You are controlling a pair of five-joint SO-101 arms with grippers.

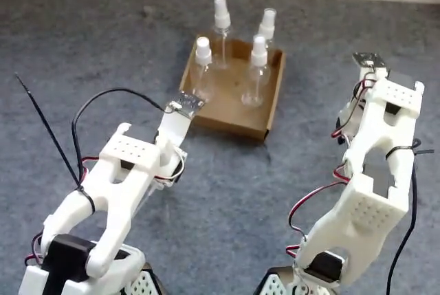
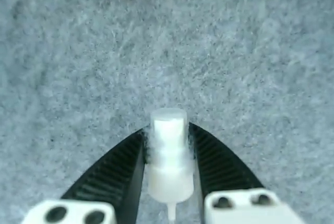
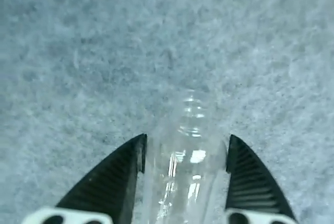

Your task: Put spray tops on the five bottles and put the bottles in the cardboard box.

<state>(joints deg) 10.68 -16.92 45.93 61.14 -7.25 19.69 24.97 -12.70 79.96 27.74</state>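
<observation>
A white spray top point(image 2: 168, 161) sits between the fingers of my left gripper point(image 2: 167, 130), which is shut on it above the grey carpet. In the high view the left gripper point(image 1: 183, 106) is at the front left corner of the cardboard box point(image 1: 230, 119). My right gripper point(image 3: 187, 139) is half open around a clear bottle point(image 3: 189, 177) with a bare threaded neck and no top. In the high view that right gripper point(image 1: 370, 62) is to the right of the box. Several clear bottles point(image 1: 256, 78) with white spray tops stand upright in the box.
Grey carpet point(image 1: 103, 47) covers the whole table, with open room left of the box and between the two arms. Black and red cables point(image 1: 82, 113) loop off the left arm. The carpet's far edge meets a pale wall.
</observation>
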